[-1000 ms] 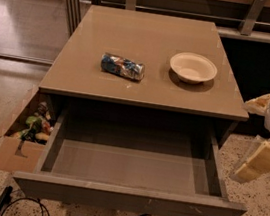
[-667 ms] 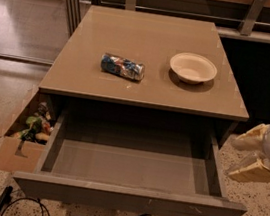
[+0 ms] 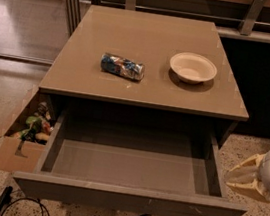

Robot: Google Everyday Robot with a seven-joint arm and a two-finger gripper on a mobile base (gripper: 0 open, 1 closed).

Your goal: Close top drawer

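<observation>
The top drawer [image 3: 129, 199] is pulled fully out from under the cabinet top. Its grey-brown box interior is bare and its flat front panel faces me near the bottom of the camera view. My gripper [image 3: 243, 177] is at the right edge, just outside the drawer's right front corner, low beside the side wall. Its cream fingers [image 3: 246, 172] point left toward the drawer, and it holds nothing.
On the cabinet top [image 3: 143, 88] lie a blue and silver drink can and a white bowl [image 3: 193, 67]. A cardboard box of clutter [image 3: 22, 136] stands on the floor at the cabinet's left. Black cables [image 3: 24, 205] run under the drawer front.
My gripper has moved down and a little left, from beside the cabinet top's right edge to beside the drawer's right front corner. The drawer has not moved.
</observation>
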